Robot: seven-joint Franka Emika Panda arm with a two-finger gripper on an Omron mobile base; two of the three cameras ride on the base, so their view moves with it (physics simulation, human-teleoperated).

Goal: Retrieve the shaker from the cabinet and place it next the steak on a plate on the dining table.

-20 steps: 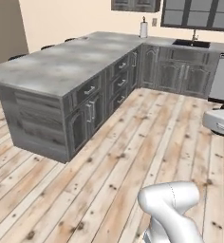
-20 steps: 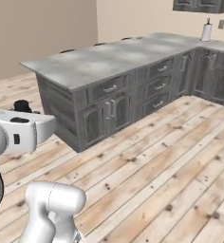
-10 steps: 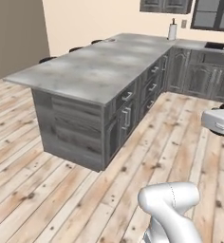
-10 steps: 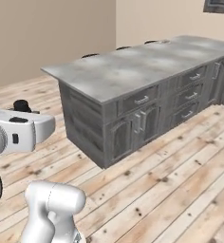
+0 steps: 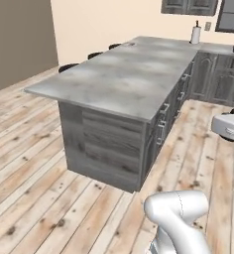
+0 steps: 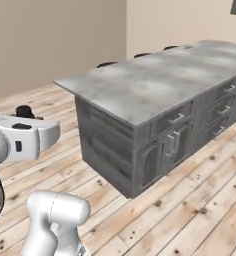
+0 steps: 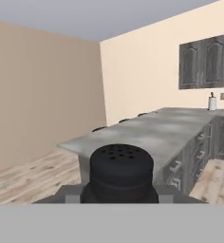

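The shaker (image 7: 121, 173) sits clamped between the jaws of the gripper (image 7: 119, 194), filling the low centre of the hand view. It is matt black and squat, with a rounded dome top pierced by a cluster of small holes, and a wider collar flaring out just below the dome where the fingers hold it. Beyond the jaws, well apart from them, stretches the kitchen counter (image 7: 152, 130), a long grey marble-look top on a grey wood-grain base with drawers and bar handles. Farther off and above the jaws' line hangs the cabinet (image 7: 204, 61), dark grey with two arched panelled doors, on the cream wall. A white paper-towel roll (image 7: 212, 103) stands upright at the far end of the countertop below the cabinet.
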